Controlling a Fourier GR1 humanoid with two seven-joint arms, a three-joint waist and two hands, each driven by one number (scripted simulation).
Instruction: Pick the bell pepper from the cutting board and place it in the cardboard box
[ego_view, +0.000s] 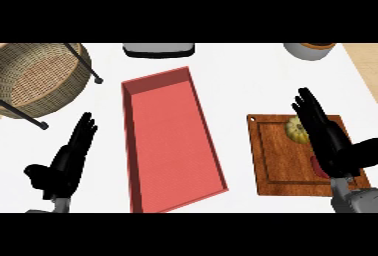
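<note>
The bell pepper (318, 167) shows only as a small red patch on the wooden cutting board (284, 165), at the board's near right part, mostly hidden under the right hand (328, 137). That hand lies over the board with its fingers straight and stretched toward the far side, thumb spread to the right, grasping nothing; whether the palm touches the pepper cannot be told. Just beyond the pepper, near the board's far edge, sits a round yellowish-green vegetable (294, 129) with ribbed sides, partly covered by the same fingers. The board lies on the white counter (244, 75) at the right. To its left, apart from it, stands the box (171, 140), a long red-pink open tray with low walls that runs from near to far across the middle of the view. Farther left, the left hand (68, 157) rests open above the counter, fingers straight and pointing away, holding nothing. At the far left corner is a woven wicker basket (40, 75) on a dark wire stand. Along the far edge sit a grey and black appliance (159, 49) and, to the right, a grey pot (310, 50) with brown contents.
</note>
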